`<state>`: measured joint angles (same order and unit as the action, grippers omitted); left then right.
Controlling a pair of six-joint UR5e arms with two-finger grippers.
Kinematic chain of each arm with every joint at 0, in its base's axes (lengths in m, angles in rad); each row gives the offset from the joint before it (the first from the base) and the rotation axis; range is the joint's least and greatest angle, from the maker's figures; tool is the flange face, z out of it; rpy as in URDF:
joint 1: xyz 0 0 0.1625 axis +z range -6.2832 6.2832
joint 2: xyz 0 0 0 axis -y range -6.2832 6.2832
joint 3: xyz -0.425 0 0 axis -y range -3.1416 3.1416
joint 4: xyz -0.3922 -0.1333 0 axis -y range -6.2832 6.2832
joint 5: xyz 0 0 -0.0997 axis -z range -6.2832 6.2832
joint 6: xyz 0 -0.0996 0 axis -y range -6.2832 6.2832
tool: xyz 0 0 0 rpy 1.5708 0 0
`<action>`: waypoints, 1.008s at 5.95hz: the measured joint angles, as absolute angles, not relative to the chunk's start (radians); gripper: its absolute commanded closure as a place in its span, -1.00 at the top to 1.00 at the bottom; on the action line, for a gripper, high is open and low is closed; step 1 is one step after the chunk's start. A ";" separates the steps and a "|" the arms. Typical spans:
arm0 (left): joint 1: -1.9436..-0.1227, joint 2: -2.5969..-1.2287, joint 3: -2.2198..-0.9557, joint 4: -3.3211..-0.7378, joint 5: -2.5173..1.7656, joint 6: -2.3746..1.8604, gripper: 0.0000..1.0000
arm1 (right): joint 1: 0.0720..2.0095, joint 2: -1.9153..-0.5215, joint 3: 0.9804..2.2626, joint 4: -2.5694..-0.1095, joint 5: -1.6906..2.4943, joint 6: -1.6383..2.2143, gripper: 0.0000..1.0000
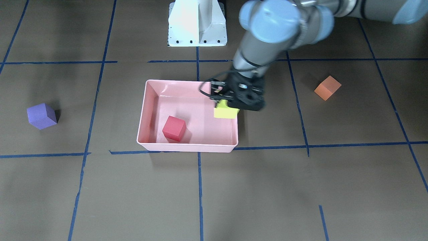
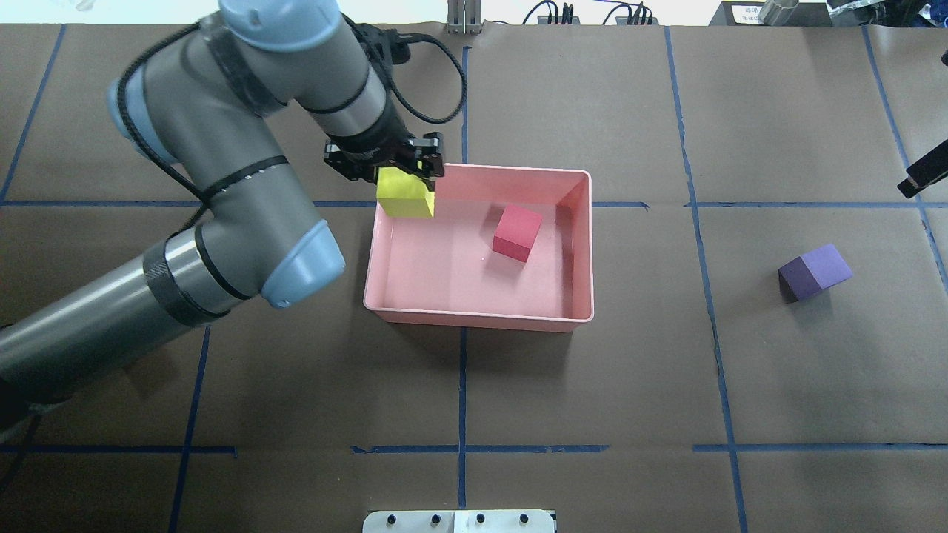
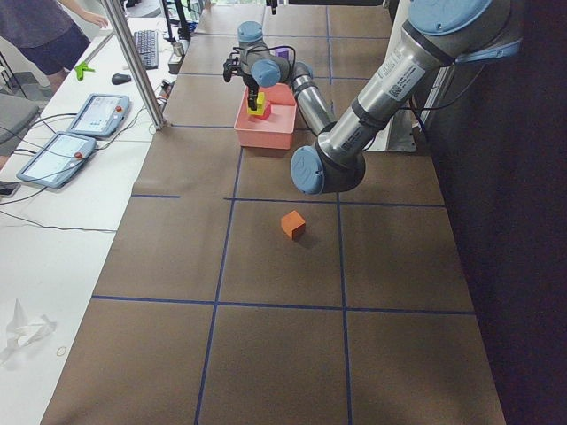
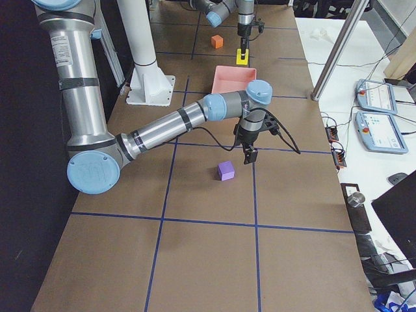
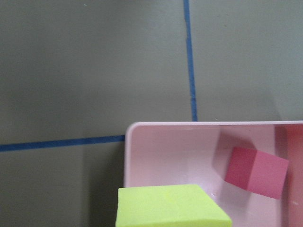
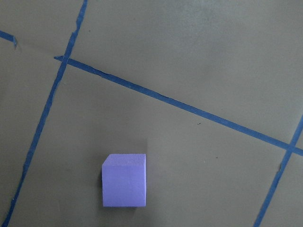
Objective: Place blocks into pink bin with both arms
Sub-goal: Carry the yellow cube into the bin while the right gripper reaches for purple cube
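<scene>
One red block in pink bin, purple block, orange block outside

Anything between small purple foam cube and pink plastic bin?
Overhead view: only brown table paper and a blue tape line between purple cube and pink bin.

The bin is set centrally on the desk, one block inside it. A second block is held over its far-left corner by the left gripper. A third block lies well right, a fourth block well left.
</scene>
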<state>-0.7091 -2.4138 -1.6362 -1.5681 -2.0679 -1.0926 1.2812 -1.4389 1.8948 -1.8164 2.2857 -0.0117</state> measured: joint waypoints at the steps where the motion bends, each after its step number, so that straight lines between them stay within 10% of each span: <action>1: -0.680 -2.431 -1.637 -1.552 -2.033 -1.108 1.00 | 1.238 -1.474 1.892 -1.710 2.282 0.066 1.00; 6: -0.669 -2.419 -1.644 -1.554 -2.019 -1.112 1.00 | 1.017 -1.576 1.751 -1.294 2.196 0.342 1.00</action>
<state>-0.6689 -2.4192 -1.6443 -1.5538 -2.0187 -1.1122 1.0166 -1.5764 1.7508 -1.2943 2.1955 0.3416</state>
